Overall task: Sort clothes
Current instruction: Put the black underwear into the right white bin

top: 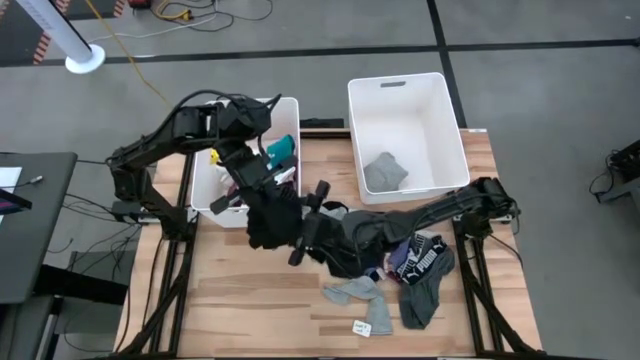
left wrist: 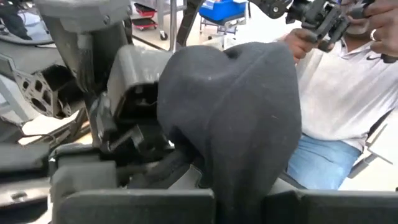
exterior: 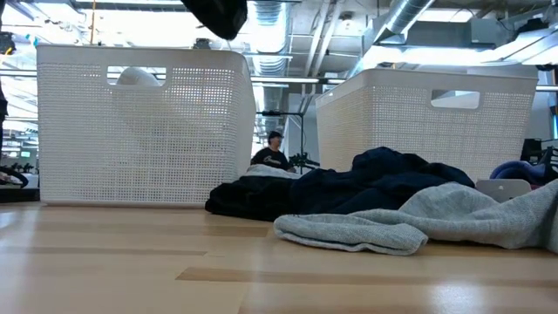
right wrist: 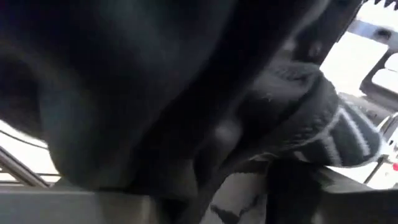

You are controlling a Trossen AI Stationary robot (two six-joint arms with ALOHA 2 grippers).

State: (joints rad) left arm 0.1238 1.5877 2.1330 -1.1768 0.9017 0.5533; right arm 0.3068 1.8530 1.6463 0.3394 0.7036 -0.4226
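My left gripper [top: 258,188] hangs above the table in front of the left white bin [top: 205,185], shut on a black garment [top: 268,222]. The low view shows the garment's lower end [exterior: 218,13] high above the tabletop. My right gripper [top: 308,224] reaches in from the table's right, level, its fingers spread wide beside the garment's right edge. It also shows in the left wrist view [left wrist: 118,124]. Dark cloth fills the right wrist view [right wrist: 155,81]. More clothes [top: 385,245] lie heaped on the table under my right arm. My left gripper pinches a bunched fold of the black garment [left wrist: 239,180] between its two fingers. The garment bulges out past the fingers and hangs lifted clear of the table, slack. I cannot tell whether my right gripper touches the garment.
The left bin holds a teal piece [top: 282,150]; the right white bin [top: 455,130] holds a grey garment [top: 383,172]. Grey socks [top: 360,292], a printed dark garment [top: 425,268] and a paper tag [top: 362,327] lie near the front. A seated person [left wrist: 348,93] is beyond the table.
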